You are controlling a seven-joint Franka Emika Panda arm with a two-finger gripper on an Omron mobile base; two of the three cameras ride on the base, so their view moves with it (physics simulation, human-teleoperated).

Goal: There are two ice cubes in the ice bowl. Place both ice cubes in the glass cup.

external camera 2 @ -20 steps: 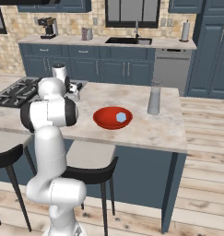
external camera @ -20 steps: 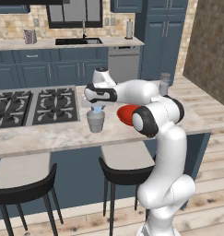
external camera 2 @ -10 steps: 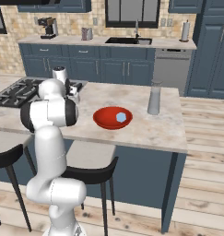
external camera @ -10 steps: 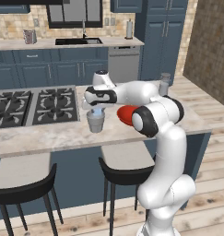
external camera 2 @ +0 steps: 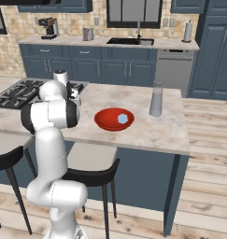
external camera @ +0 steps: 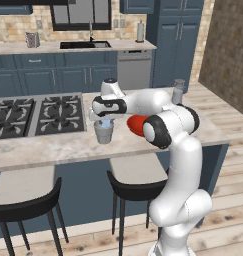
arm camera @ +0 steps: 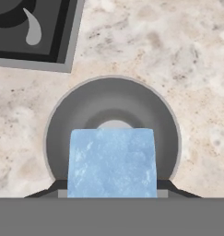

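fingers [external camera: 107, 120] of ours are clamped on one ice cube [arm camera: 112, 162], holding it directly above the open mouth of the glass cup [arm camera: 112, 126]; in the hand view the pale blue cube sits over the near half of the cup's round rim, with the cup's grey bottom showing past it. we see the cup [external camera: 104, 132] standing upright on the marble desk [external camera: 63, 145], just beside the front right corner of the stove [external camera: 33, 115], and our hand hangs right over it. we see the second ice cube [external camera 2: 123, 119] lying in the ice bowl [external camera 2: 110, 122], a red shallow bowl on the desk well apart from the cup, toward the middle of the desk. a tall grey shaker [external camera 2: 156, 98] stands upright to the right of the bowl, toward the desk's right end. two dark stools [external camera: 138, 182] stand below the desk's front edge.
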